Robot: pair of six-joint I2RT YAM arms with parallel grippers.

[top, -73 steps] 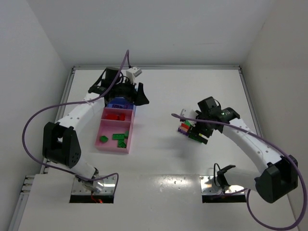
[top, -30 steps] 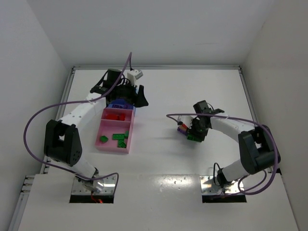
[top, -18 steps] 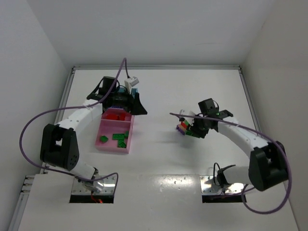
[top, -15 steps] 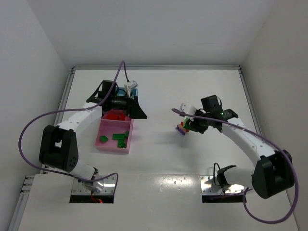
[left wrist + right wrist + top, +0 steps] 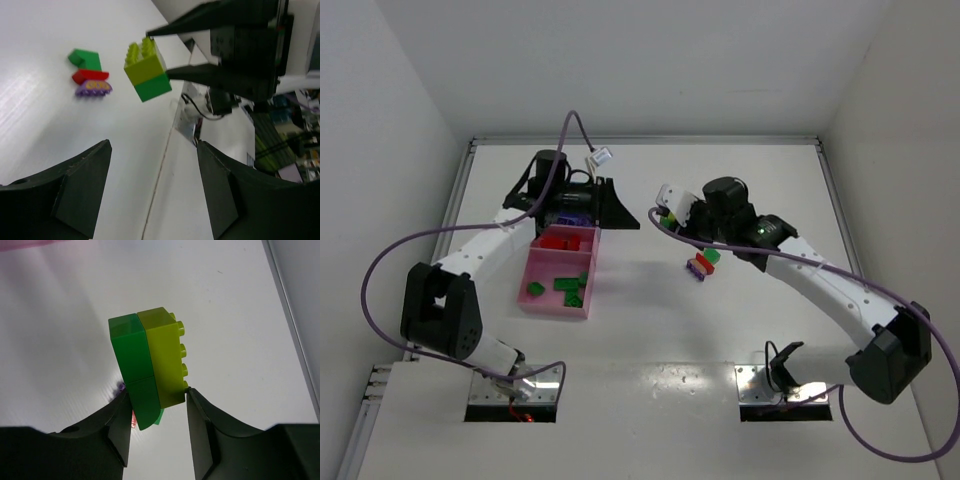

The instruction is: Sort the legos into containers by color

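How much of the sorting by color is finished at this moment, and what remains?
Done: green legos lie in the near compartment of the pink tray, red legos in the next. In hand: the right gripper grips a lime-on-green stack off the table. Remaining: a green, red and purple cluster on the table; the stack itself is two colors. The left gripper is open and empty.

A lime-and-green brick pair [image 5: 150,360] is hanging in the right gripper [image 5: 155,391]. A green-red-purple cluster [image 5: 701,265] is lying on the table [image 5: 720,330]. Green bricks [image 5: 565,287] and red bricks [image 5: 560,240] are sitting in separate compartments of the pink tray [image 5: 545,270].
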